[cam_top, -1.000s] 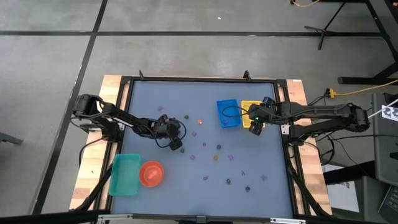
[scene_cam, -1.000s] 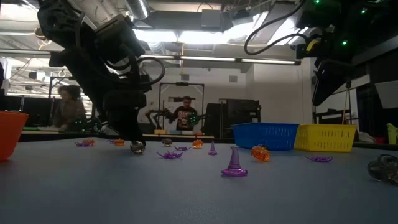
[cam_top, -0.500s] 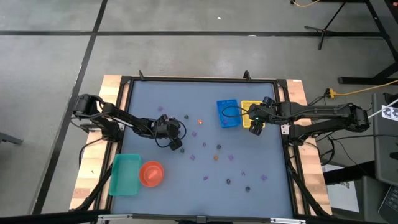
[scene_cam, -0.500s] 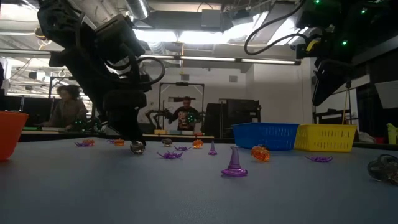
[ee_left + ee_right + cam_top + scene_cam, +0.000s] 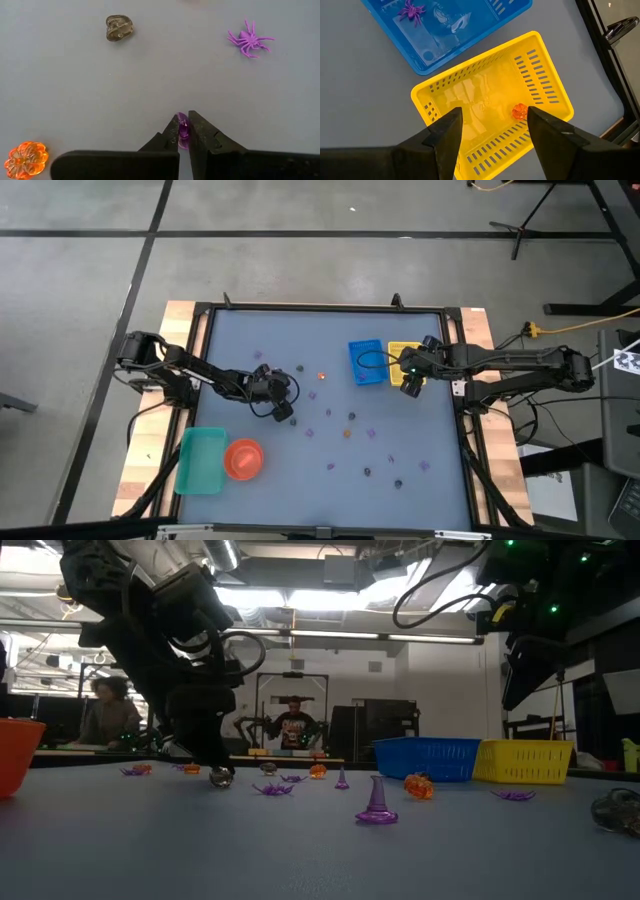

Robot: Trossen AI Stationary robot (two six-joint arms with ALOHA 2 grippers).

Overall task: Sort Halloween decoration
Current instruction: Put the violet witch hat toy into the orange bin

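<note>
The left claw is pressing down at the bench, its two fingers drawn together on a small purple piece that is showing as a sliver between the tips. That piece is lying straight between the fingers, its long axis running along them, so the coming move probably turns on a clean lift rather than any sideways reach. Near it, a purple spider, a dark grey piece and an orange pumpkin are lying loose on the bench, all apart from the claw.

The right claw is hovering with fingers spread wide over the yellow basket, which is holding one orange piece. The blue basket just beside it is holding a purple spider, and it is an unlikely destination, lying well across the bench from the left arm.
</note>
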